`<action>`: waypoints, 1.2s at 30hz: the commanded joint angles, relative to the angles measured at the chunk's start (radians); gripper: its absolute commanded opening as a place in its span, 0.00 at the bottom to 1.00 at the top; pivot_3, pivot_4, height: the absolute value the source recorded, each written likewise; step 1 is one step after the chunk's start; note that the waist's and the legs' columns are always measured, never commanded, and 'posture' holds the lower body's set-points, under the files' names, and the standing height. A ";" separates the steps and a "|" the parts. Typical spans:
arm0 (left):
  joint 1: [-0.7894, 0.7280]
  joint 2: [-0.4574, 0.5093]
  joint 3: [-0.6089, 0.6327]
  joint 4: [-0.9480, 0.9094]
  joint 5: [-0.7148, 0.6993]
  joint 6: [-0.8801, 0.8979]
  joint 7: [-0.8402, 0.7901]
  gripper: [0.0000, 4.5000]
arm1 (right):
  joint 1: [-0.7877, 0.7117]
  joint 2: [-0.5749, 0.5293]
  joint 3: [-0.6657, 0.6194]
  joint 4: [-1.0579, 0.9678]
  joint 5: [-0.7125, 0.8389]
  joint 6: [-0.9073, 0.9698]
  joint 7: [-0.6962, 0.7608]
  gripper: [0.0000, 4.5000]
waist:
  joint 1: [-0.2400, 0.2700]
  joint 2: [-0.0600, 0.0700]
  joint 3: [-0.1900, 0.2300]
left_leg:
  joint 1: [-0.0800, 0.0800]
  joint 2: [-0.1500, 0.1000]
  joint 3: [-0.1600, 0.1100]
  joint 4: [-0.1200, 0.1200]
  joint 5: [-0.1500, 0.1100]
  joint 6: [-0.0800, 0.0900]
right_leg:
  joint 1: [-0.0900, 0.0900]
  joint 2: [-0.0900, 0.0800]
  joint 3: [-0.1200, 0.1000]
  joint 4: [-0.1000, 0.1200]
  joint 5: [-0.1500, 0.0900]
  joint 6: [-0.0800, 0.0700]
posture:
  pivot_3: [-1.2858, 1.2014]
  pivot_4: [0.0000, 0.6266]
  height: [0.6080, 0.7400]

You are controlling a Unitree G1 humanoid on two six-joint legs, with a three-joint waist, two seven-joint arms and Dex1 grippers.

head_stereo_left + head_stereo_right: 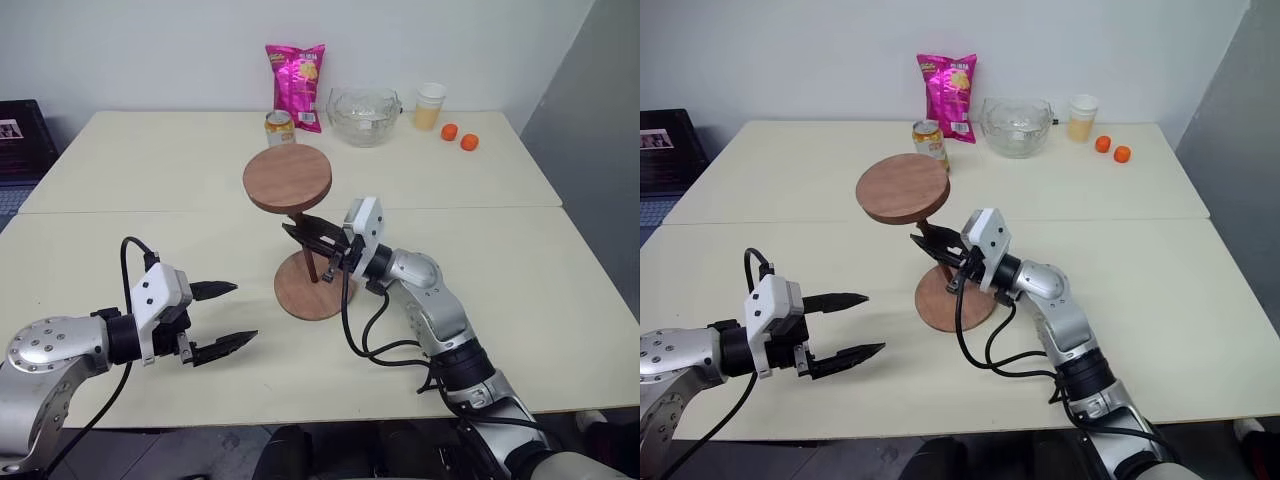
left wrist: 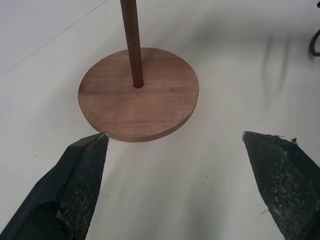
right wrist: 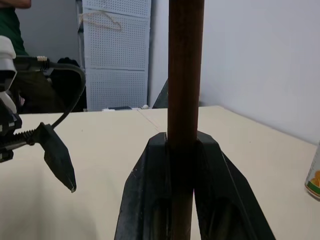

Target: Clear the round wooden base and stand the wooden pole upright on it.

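Wooden pole (image 1: pixel 309 245) stands upright with its lower end set in the centre hole of the round wooden base (image 1: pixel 312 290), and the disc fixed across its other end sits at the top, tilted a little. The right hand (image 1: pixel 312 236) pinches the rod partway up; in the right wrist view its two black fingers (image 3: pixel 150 200) are pressed against both sides of the dark shaft (image 3: pixel 185 75). That hand reaches in from the right, pointing leftward, so the base lies flat on the counter (image 1: pixel 150 180) just below it.

The left hand (image 1: pixel 222 318) hovers above the counter, well apart from the pole and on the far side of it from the right hand. Its fingers are spread wide with nothing between them. Seen along those fingers (image 2: pixel 82 185), the base (image 2: pixel 139 95) lies straight ahead of the left hand, with the rod (image 2: pixel 132 40) rising from its middle; the left hand touches neither.

Beyond both hands, along the far edge of the counter, stand a drink can (image 1: pixel 280 128), a pink snack bag (image 1: pixel 296 85), a clear glass bowl (image 1: pixel 363 116), a cup of yellowish drink (image 1: pixel 429 105) and two small orange pieces (image 1: pixel 459 137). All are well apart from the base.
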 commanded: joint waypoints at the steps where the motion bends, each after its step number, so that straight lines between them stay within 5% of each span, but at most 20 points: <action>1: -0.010 0.003 0.002 -0.004 -0.001 -0.015 0.001 1.00 | 0.030 -0.041 0.033 0.061 -0.065 0.084 -0.011 0.05 | 0.000 0.000 -0.002 | 0.001 0.000 0.000 0.000 0.000 0.000 | 0.000 0.000 0.000 0.000 0.000 0.000 | 0.52 0.24 1.00; 8: -0.009 0.001 0.003 -0.006 -0.001 -0.018 0.002 1.00 | 0.036 -0.061 0.031 0.097 -0.060 0.169 -0.026 0.05 | 0.001 0.004 -0.008 | 0.014 0.000 0.000 -0.003 0.000 0.000 | 0.013 0.000 0.000 -0.001 -0.001 -0.001 | 0.52 0.24 1.00; 36: -0.020 -0.008 -0.015 -0.002 0.003 -0.024 0.021 1.00 | 0.040 -0.110 0.074 0.120 -0.078 0.337 -0.031 0.05 | 0.005 0.010 -0.028 | 0.019 0.000 -0.001 -0.004 -0.002 0.002 | 0.014 -0.001 0.000 -0.004 -0.004 -0.002 | 0.52 0.24 1.00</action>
